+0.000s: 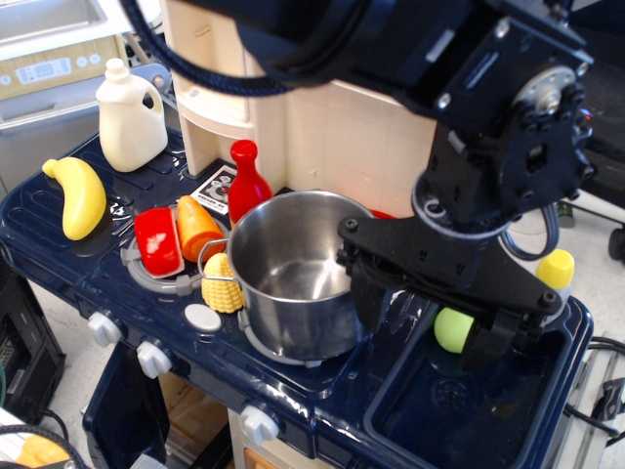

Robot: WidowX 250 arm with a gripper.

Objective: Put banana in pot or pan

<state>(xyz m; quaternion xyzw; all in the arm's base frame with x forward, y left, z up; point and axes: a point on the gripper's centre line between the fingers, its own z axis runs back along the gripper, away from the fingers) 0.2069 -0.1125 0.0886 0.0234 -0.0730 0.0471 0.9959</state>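
The yellow banana (80, 195) lies on the dark blue counter at the far left. The shiny steel pot (293, 274) stands on the stove ring in the middle, with nothing in it. My black gripper (430, 318) hangs just right of the pot, over the sink, far from the banana. Its fingers (369, 293) are spread wide apart and hold nothing.
A white jug (131, 117) stands behind the banana. A red bottle (247, 180), orange carrot (196, 227), red pepper (157, 239) and corn cob (222, 282) crowd the pot's left side. A green ball (452, 329) lies at the sink (469, 410), a yellow piece (555, 268) beyond.
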